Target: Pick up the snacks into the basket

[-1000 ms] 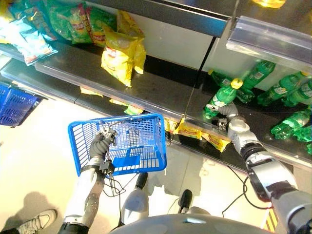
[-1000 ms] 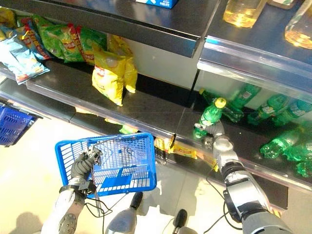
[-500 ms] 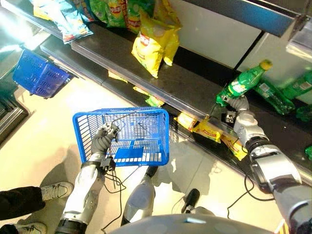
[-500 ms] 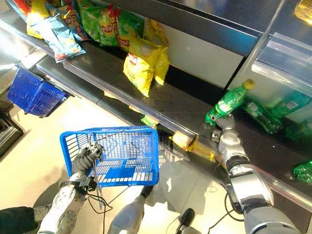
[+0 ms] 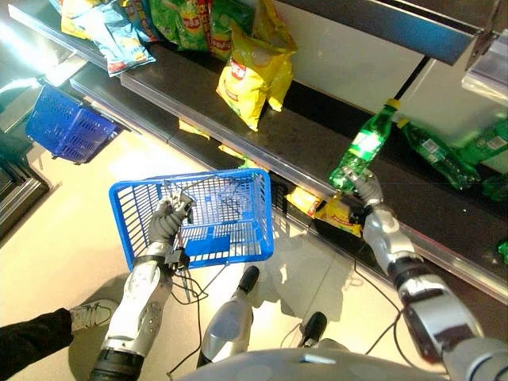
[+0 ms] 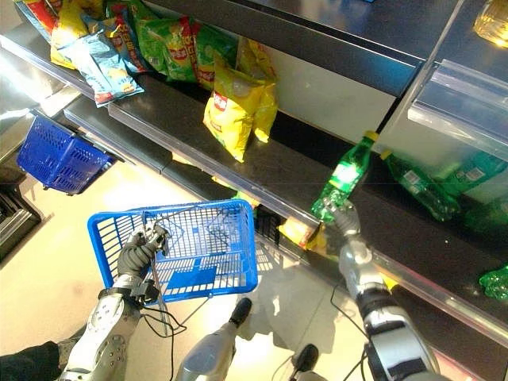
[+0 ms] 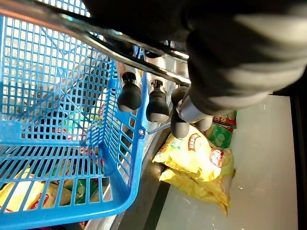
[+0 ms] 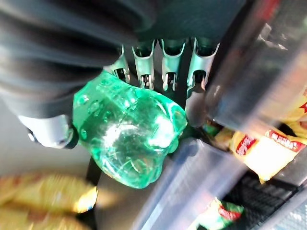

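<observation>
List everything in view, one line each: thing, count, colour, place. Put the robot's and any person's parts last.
Basket: one, bright blue, hanging by its wire handle from the left hand, in front of the shelves.
Second basket: one, darker blue, on the floor at far left.
Held bottle: one, green with yellow cap, in the right hand above the shelf edge.
Other bottles: several, green, lying on the shelf at right.
Yellow snack bags: a few, yellow, standing on the middle shelf.
Mixed snack bags: several, green, blue and yellow, on the shelf at left.
Lower-shelf bags: several, yellow, under the shelf edge.
Left hand: curled round the basket handle.
Right hand: curled round the held bottle.
Person's shoe: one, light, on the floor at lower left.
</observation>
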Available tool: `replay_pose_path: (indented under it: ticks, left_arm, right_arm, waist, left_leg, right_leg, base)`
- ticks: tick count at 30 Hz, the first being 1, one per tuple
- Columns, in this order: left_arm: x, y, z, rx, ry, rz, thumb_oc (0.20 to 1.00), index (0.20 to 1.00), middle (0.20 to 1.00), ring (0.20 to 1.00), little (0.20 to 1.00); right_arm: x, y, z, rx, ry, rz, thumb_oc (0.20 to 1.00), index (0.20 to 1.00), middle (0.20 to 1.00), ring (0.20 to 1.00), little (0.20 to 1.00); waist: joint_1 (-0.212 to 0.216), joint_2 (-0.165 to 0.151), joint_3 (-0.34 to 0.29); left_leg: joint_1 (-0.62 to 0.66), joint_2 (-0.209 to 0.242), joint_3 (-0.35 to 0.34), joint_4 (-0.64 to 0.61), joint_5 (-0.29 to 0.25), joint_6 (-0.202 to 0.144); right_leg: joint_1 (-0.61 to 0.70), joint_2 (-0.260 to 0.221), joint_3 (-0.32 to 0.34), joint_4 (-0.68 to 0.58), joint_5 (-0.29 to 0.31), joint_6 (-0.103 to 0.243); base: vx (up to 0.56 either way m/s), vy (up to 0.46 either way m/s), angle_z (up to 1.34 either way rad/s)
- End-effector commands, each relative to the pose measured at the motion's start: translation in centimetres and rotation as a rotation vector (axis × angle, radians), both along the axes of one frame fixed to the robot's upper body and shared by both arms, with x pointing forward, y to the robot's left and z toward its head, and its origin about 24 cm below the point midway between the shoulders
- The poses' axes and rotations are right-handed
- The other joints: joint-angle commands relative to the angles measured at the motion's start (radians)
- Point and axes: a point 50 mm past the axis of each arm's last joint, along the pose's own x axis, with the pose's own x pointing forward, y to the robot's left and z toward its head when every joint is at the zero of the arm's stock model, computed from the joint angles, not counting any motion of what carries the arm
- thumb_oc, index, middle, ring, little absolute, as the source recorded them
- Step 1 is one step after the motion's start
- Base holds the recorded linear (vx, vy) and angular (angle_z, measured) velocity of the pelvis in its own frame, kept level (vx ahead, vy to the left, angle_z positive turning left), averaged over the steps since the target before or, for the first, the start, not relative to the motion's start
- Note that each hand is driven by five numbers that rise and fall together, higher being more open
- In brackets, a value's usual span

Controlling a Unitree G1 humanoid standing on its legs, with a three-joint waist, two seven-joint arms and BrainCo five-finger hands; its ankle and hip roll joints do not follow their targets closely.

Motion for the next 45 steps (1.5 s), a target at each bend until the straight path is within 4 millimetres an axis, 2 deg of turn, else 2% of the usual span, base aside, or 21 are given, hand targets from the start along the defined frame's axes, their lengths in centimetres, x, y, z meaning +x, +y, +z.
replay_pose_path:
  ticks: [1,4,10,12,15,16,17,19,20,21,24,29,33,34,38,39,42,43,44,45]
  left_arm:
    - [0.4,0.3,6.2,-0.003,-0.350,0.011,0.200,0.200,0.200,0.200,0.200]
    - [0.4,0.3,6.4,0.024,-0.359,-0.001,0.200,0.200,0.200,0.200,0.200]
    - [0.5,-1.3,7.4,0.026,-0.415,-0.084,0.200,0.200,0.200,0.200,0.200]
    - [0.6,-1.5,7.5,0.025,-0.417,-0.100,0.200,0.200,0.200,0.200,0.200]
    - [0.7,-2.8,8.0,0.014,-0.442,-0.184,0.200,0.200,0.200,0.200,0.200]
    - [0.7,-2.7,8.0,0.014,-0.442,-0.183,0.200,0.200,0.200,0.200,0.200]
    - [0.7,-3.2,8.2,0.013,-0.445,-0.216,0.200,0.200,0.200,0.200,0.200]
    - [0.9,-4.0,8.5,0.009,-0.456,-0.276,0.200,0.200,0.200,0.200,0.200]
    - [1.0,-4.0,8.5,0.010,-0.457,-0.275,0.200,0.200,0.200,0.200,0.200]
    - [1.3,-4.7,9.0,0.007,-0.479,-0.311,0.200,0.200,0.200,0.200,0.200]
    - [1.7,-5.7,9.7,-0.034,-0.503,-0.361,0.200,0.200,0.200,0.200,0.200]
    - [1.8,-7.0,10.4,-0.098,-0.510,-0.428,0.200,0.200,0.200,0.200,0.200]
    - [1.8,-8.2,11.2,-0.146,-0.518,-0.502,0.200,0.200,0.200,0.200,0.200]
    - [1.8,-8.8,11.4,-0.169,-0.515,-0.532,0.200,0.200,0.200,0.200,0.200]
    - [1.7,-9.4,11.8,-0.188,-0.521,-0.574,0.200,0.200,0.200,0.200,0.200]
    - [1.6,-10.0,12.1,-0.204,-0.526,-0.606,0.200,0.200,0.200,0.200,0.200]
    - [1.4,-10.6,12.6,-0.223,-0.537,-0.639,0.200,0.200,0.200,0.200,0.200]
    - [1.2,-11.4,12.9,-0.240,-0.536,-0.686,0.200,0.200,0.200,0.200,0.200]
    - [1.2,-11.4,12.9,-0.240,-0.537,-0.686,0.200,0.200,0.200,0.200,0.200]
    - [0.9,-12.2,13.0,-0.275,-0.530,-0.730,0.200,0.200,0.200,0.200,0.200]
  right_arm:
    - [1.1,2.2,6.7,-0.080,-0.356,0.158,0.200,0.200,0.200,0.200,0.200]
    - [0.0,2.3,7.2,-0.132,-0.393,0.199,0.200,0.200,0.200,0.200,0.200]
    - [-2.5,3.4,9.0,-0.194,-0.512,0.319,0.200,0.200,0.200,0.200,0.200]
    - [-2.8,3.5,8.9,-0.204,-0.515,0.337,0.200,0.200,0.200,0.200,0.200]
    - [-3.7,6.0,8.0,-0.276,-0.473,0.542,0.200,0.200,0.200,0.200,0.200]
    - [-3.7,6.0,8.0,-0.276,-0.473,0.542,0.200,0.200,0.200,0.200,0.200]
    - [-3.8,6.5,7.5,-0.292,-0.446,0.588,0.200,0.200,0.200,0.200,0.200]
    - [-4.1,7.9,4.6,-0.310,-0.315,0.687,0.200,0.200,0.200,0.200,0.200]
    - [-4.1,7.9,4.6,-0.309,-0.316,0.688,0.200,0.200,0.200,0.200,0.200]
    - [-4.4,9.0,2.5,-0.365,-0.226,0.768,0.200,0.200,0.200,0.200,0.200]
    - [-5.2,9.5,-0.8,-0.379,-0.072,0.824,0.200,0.200,0.200,0.200,0.200]
    - [-5.6,9.7,-3.9,-0.416,0.065,0.839,0.200,0.200,0.200,0.200,0.200]
    - [-5.8,9.8,-5.6,-0.483,0.141,0.867,0.200,0.200,0.200,0.200,0.200]
    - [-5.9,9.8,-6.5,-0.499,0.189,0.866,0.200,0.200,0.200,0.200,0.200]
    - [-5.7,10.5,-6.8,-0.520,0.200,0.888,0.200,0.200,0.200,0.200,0.200]
    - [-5.3,10.4,-7.3,-0.520,0.235,0.851,0.200,0.200,0.200,0.200,0.200]
    - [-4.1,10.9,-6.8,-0.510,0.216,0.806,0.200,0.200,0.200,0.200,0.200]
    - [-2.1,11.3,-5.1,-0.519,0.154,0.759,0.200,0.200,0.200,0.200,0.200]
    - [-2.1,11.3,-5.1,-0.519,0.154,0.759,0.200,0.200,0.200,0.200,0.200]
    - [-0.6,11.9,-3.6,-0.500,0.100,0.717,0.200,0.200,0.200,0.200,0.200]
  waist:
    - [-0.020,-0.039,-0.090]
    - [-0.022,-0.045,-0.092]
    - [-0.029,-0.050,-0.088]
    - [-0.031,-0.050,-0.088]
    - [-0.034,-0.057,-0.086]
    - [-0.035,-0.057,-0.086]
    - [-0.034,-0.060,-0.086]
    - [-0.031,-0.069,-0.089]
    - [-0.032,-0.070,-0.089]
    - [-0.027,-0.073,-0.091]
    - [-0.021,-0.074,-0.086]
    - [-0.017,-0.067,-0.080]
    - [-0.009,-0.054,-0.069]
    - [-0.005,-0.048,-0.067]
    - [-0.003,-0.038,-0.063]
    - [0.001,-0.030,-0.056]
    - [0.010,-0.019,-0.038]
    - [0.019,-0.005,0.001]
    - [0.020,-0.006,0.001]
    - [0.035,0.004,0.033]
  left_leg:
    - [0.055,-0.053,0.052,-0.036,-0.071,0.075]
    - [0.058,-0.055,0.060,-0.037,-0.073,0.078]
    - [0.058,-0.060,0.047,-0.040,-0.072,0.082]
    - [0.058,-0.062,0.041,-0.040,-0.071,0.082]
    - [0.056,-0.065,0.027,-0.040,-0.068,0.079]
    - [0.056,-0.065,0.027,-0.040,-0.068,0.079]
    - [0.056,-0.065,0.025,-0.040,-0.068,0.079]
    - [0.058,-0.066,0.021,-0.041,-0.070,0.080]
    - [0.058,-0.066,0.021,-0.041,-0.070,0.080]
    - [0.056,-0.066,0.017,-0.042,-0.070,0.078]
    - [0.054,-0.069,0.007,-0.043,-0.069,0.076]
    - [0.050,-0.071,-0.010,-0.043,-0.065,0.074]
    - [0.041,-0.074,-0.018,-0.044,-0.060,0.071]
    - [0.039,-0.074,-0.022,-0.044,-0.058,0.071]
    - [0.036,-0.073,-0.025,-0.043,-0.057,0.072]
    - [0.031,-0.072,-0.024,-0.042,-0.055,0.071]
    - [0.018,-0.071,-0.020,-0.032,-0.053,0.073]
    - [-0.024,-0.076,0.000,0.033,-0.064,0.076]
    - [-0.025,-0.076,0.001,0.035,-0.065,0.076]
    - [-0.082,-0.091,0.005,0.113,-0.081,0.079]
  right_leg:
    - [-0.063,-0.050,0.060,0.146,-0.049,0.019]
    - [-0.066,-0.052,0.066,0.149,-0.048,0.020]
    - [-0.069,-0.053,0.060,0.152,-0.045,0.026]
    - [-0.068,-0.054,0.057,0.154,-0.046,0.026]
    - [-0.066,-0.055,0.048,0.162,-0.054,0.024]
    - [-0.066,-0.055,0.047,0.162,-0.054,0.024]
    - [-0.066,-0.056,0.046,0.164,-0.054,0.025]
    - [-0.064,-0.056,0.042,0.165,-0.053,0.025]
    - [-0.065,-0.056,0.042,0.165,-0.053,0.025]
    - [-0.066,-0.057,0.039,0.167,-0.057,0.025]
    - [-0.071,-0.057,0.035,0.177,-0.061,0.024]
    - [-0.071,-0.058,0.018,0.183,-0.064,0.023]
    - [-0.076,-0.059,0.008,0.183,-0.062,0.023]
    - [-0.077,-0.058,0.004,0.183,-0.061,0.023]
    - [-0.082,-0.059,0.004,0.188,-0.061,0.023]
    - [-0.090,-0.060,0.004,0.194,-0.062,0.023]
    - [-0.112,-0.061,0.014,0.215,-0.064,0.023]
    - [-0.141,-0.070,0.031,0.246,-0.064,0.021]
    - [-0.143,-0.070,0.033,0.247,-0.064,0.021]
    - [-0.165,-0.076,0.037,0.264,-0.064,0.015]
  base:
    - [-0.03,0.026,-0.13]
    - [-0.03,0.032,-0.11]
    - [-0.03,0.015,-0.02]
    - [0.00,0.000,0.00]
    - [-0.01,0.004,0.03]
    - [-0.01,-0.004,0.03]
    - [0.01,-0.011,0.05]
    - [0.01,-0.008,0.07]
    - [0.00,0.001,0.05]
    - [0.00,0.002,0.05]
    - [0.00,-0.007,0.10]
    - [0.00,-0.020,0.15]
    - [-0.02,-0.010,0.09]
    - [-0.01,-0.014,0.06]
    - [0.00,0.000,0.00]
    - [0.00,0.000,0.00]
    - [-0.07,0.004,0.00]
    - [-0.08,0.006,0.01]
    - [-0.16,0.002,-0.02]
    - [-0.08,-0.013,0.01]
